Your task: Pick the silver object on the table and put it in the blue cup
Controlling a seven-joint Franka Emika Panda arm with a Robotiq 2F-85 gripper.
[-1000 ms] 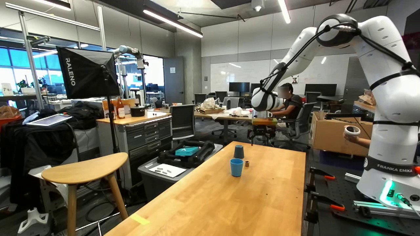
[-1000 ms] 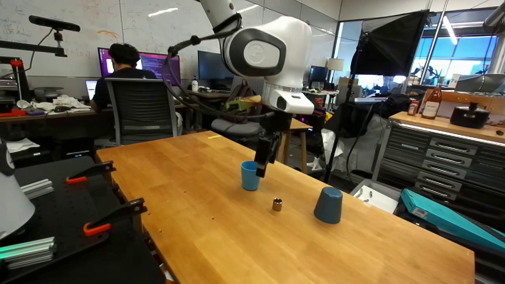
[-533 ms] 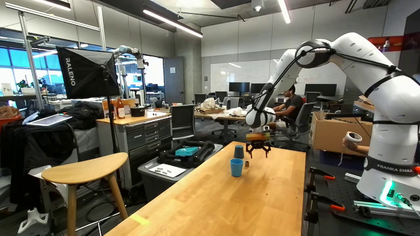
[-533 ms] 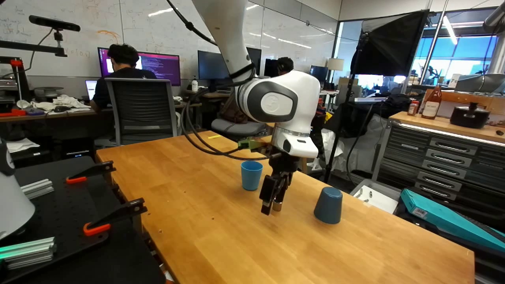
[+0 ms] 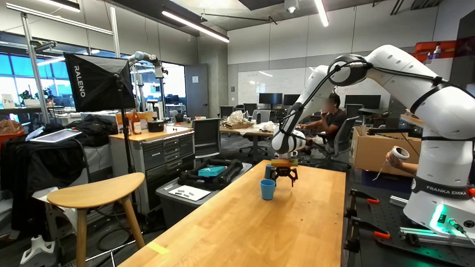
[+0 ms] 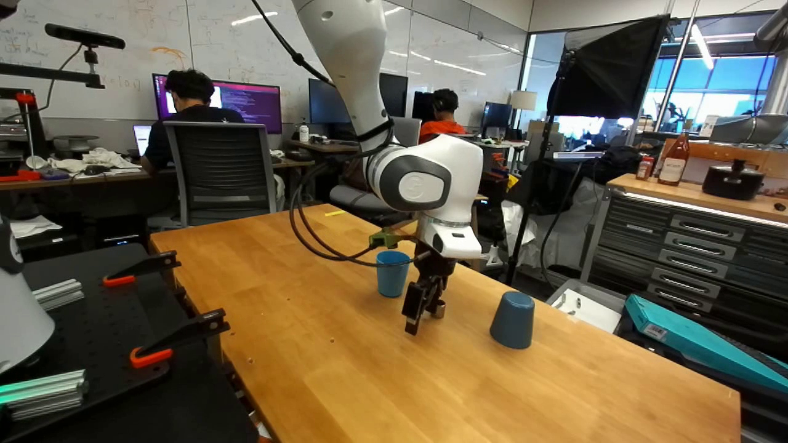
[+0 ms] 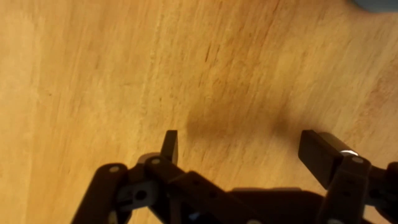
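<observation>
The silver object is a small metal cylinder (image 6: 439, 309) at the gripper's far finger in an exterior view. In the wrist view the silver object (image 7: 338, 143) is outside the jaws, behind the right-hand finger, partly hidden and seemingly against it. It is hidden in the remaining exterior view. My gripper (image 5: 284, 182) is open, its fingertips low over the table (image 5: 297, 222); nothing shows between its fingers in the wrist view (image 7: 238, 137). The upright light-blue cup (image 5: 267, 190) stands close by the gripper; it also shows in an exterior view (image 6: 392, 280).
A darker blue cup (image 6: 513, 321) stands upside down on the table on the other side of the silver object. Its edge shows in the wrist view (image 7: 377, 4). Orange-tipped clamps (image 6: 152, 357) hold the table edge by the robot base. A grey bin (image 5: 174, 207) stands beside the table.
The arm has come down to just above the table and shifted toward the cups, gripper still open. The silver object has moved slightly in an exterior view, with a finger beside it.
</observation>
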